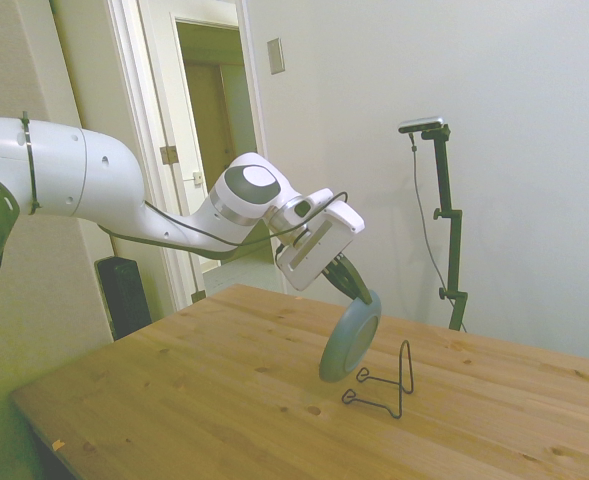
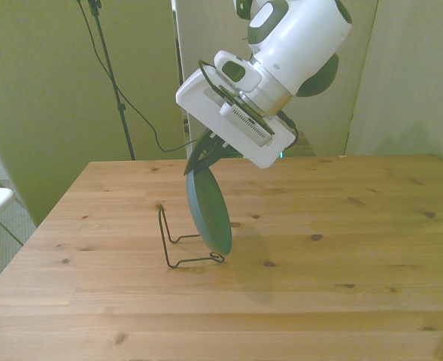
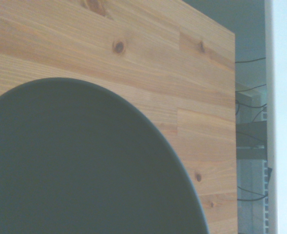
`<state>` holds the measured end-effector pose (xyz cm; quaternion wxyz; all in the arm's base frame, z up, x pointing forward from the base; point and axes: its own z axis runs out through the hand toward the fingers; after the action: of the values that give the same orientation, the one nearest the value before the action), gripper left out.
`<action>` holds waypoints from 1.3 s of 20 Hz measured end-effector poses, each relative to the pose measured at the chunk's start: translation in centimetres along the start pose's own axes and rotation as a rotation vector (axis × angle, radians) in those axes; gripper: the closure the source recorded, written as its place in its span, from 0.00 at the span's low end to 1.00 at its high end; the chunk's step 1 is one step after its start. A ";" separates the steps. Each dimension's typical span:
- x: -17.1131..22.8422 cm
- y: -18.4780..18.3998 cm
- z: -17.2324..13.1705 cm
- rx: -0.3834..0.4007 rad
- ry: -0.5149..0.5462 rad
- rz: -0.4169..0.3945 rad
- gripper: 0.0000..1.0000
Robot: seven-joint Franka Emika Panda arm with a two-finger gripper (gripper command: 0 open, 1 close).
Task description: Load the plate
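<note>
A: Where is the plate (image 1: 350,338) right now?

B: Up in the air, held by its top rim in the end effector (image 1: 359,291). It hangs steeply tilted, almost on edge, with its lower rim just above the tabletop (image 1: 224,390).

A: So the end effector is closed on it?

B: Yes, the 2 dark fingers (image 2: 203,156) pinch the upper edge of the plate (image 2: 209,210); that shows in both the side view and the front view.

A: And the wire rack?

B: The thin black wire rack (image 1: 386,385) stands on the tabletop just beside the plate. In the front view its upright loop sits toward the front view's left of the plate, and the plate's lower rim hangs over the rack's (image 2: 183,244) base wires. Whether they touch, I cannot tell.

A: Any brand, label or writing?

B: None I can read. The white arm (image 1: 84,175) and the wrist housing show no legible lettering.

A: The wrist view?

B: The grey-blue plate (image 3: 85,170) fills the lower left of it, blurred, with knotty wood of the tabletop (image 3: 148,53) beyond.
</note>
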<state>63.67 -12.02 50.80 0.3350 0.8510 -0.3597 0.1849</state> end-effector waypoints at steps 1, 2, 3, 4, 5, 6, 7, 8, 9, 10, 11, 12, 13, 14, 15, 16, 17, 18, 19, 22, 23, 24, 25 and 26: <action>0.0 -0.2 -0.1 -0.007 0.004 0.002 1.00; 0.1 -0.3 -0.4 -0.013 0.007 0.004 1.00; 0.3 -0.4 -0.6 -0.017 0.010 0.007 1.00; 0.7 -0.4 -0.9 -0.019 0.017 0.011 1.00; 1.0 -0.3 -1.3 -0.022 0.023 0.016 1.00; 1.4 -0.2 -1.6 -0.025 0.031 0.021 1.00; 1.7 0.0 -1.8 -0.031 0.038 0.026 1.00; 2.0 0.3 -1.9 -0.042 0.044 0.029 1.00; 2.2 0.5 -1.9 -0.054 0.048 0.029 1.00; 2.3 0.6 -1.7 -0.069 0.055 0.027 1.00; 2.4 0.8 -1.4 -0.081 0.060 0.023 1.00; 2.4 0.9 -1.1 -0.091 0.062 0.020 1.00; 2.4 0.9 -0.7 -0.101 0.063 0.017 1.00; 2.3 1.0 -0.3 -0.112 0.068 0.011 1.00; 2.2 1.1 0.1 -0.124 0.072 0.003 1.00; 2.0 1.1 0.5 -0.135 0.073 -0.004 1.00; 1.7 1.0 0.9 -0.145 0.077 -0.012 1.00; 1.5 1.0 1.4 -0.155 0.083 -0.017 1.00; 1.1 0.8 1.9 -0.160 0.085 -0.022 1.00; 0.2 0.4 3.0 -0.162 0.085 -0.024 1.00; -0.1 0.2 3.2 -0.159 0.085 -0.025 1.00; -0.2 0.1 3.3 -0.158 0.084 -0.027 1.00; -0.3 0.0 3.4 -0.155 0.085 -0.027 1.00; -0.3 -0.1 3.4 -0.151 0.087 -0.027 1.00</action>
<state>63.83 -14.20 48.23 0.4161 0.8193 -0.3460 0.1894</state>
